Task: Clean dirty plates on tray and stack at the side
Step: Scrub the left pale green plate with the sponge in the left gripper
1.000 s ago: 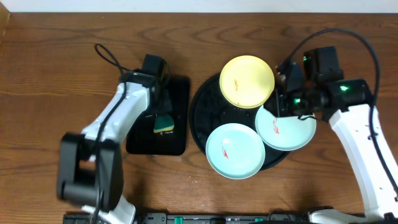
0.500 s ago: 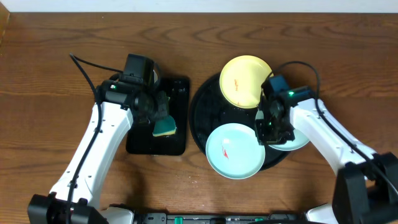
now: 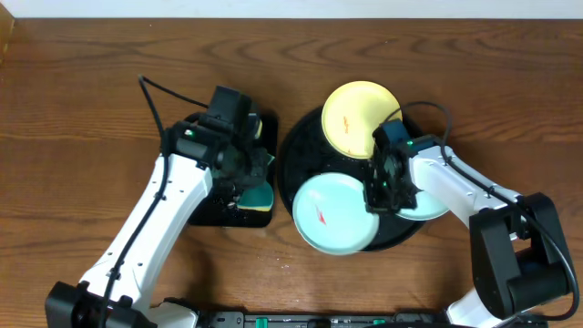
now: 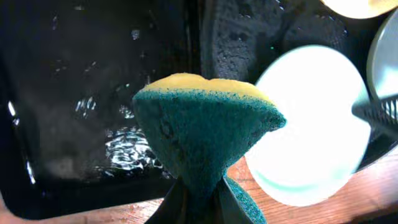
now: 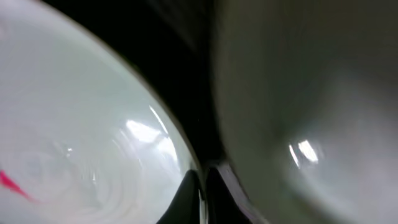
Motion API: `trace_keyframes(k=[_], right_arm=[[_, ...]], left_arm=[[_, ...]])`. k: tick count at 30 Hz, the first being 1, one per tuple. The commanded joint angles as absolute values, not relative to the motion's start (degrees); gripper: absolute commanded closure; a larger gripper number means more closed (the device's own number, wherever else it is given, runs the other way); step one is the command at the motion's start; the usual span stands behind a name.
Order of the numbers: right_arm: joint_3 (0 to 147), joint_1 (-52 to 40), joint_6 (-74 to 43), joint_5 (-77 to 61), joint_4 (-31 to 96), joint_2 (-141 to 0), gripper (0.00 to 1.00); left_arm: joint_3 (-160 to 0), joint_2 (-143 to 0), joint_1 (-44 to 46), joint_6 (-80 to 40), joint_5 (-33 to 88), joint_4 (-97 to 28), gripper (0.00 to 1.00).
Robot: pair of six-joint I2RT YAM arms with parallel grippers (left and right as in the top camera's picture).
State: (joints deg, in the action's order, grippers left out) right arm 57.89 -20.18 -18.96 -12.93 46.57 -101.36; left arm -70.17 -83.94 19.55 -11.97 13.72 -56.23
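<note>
On the left, the left gripper (image 4: 199, 202) is clenched on a yellow-and-green sponge (image 4: 205, 124), which hangs over the right edge of the small rectangular tray (image 4: 74, 81). That tray looks wet.

Just right of it, the round tray (image 3: 286, 173) holds all three plates. The near mint plate (image 3: 330, 214), marked with a red smear (image 3: 321, 217), lies at its near left. The yellow plate (image 3: 358, 117) lies at the far side. The other mint plate (image 3: 435, 206) sits at the right, partly under the arm.

The right gripper (image 3: 376, 193) is pinched onto the right rim of the near mint plate.

That thin pinch on a glossy rim is probably the weak point. Pressure from the sponge could lever the plate loose, so it drops or slides off the tray's near edge. It could also knock its neighbour.
</note>
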Motion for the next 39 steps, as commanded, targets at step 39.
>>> trace_keyframes(k=[39], right_arm=[[57.91, -20.73, -25.65, -3.49, 37.06, -101.69, 0.99]], left_arm=[[-68.20, -116.90, 33.04, -35.73, 15.46, -29.02, 0.93]])
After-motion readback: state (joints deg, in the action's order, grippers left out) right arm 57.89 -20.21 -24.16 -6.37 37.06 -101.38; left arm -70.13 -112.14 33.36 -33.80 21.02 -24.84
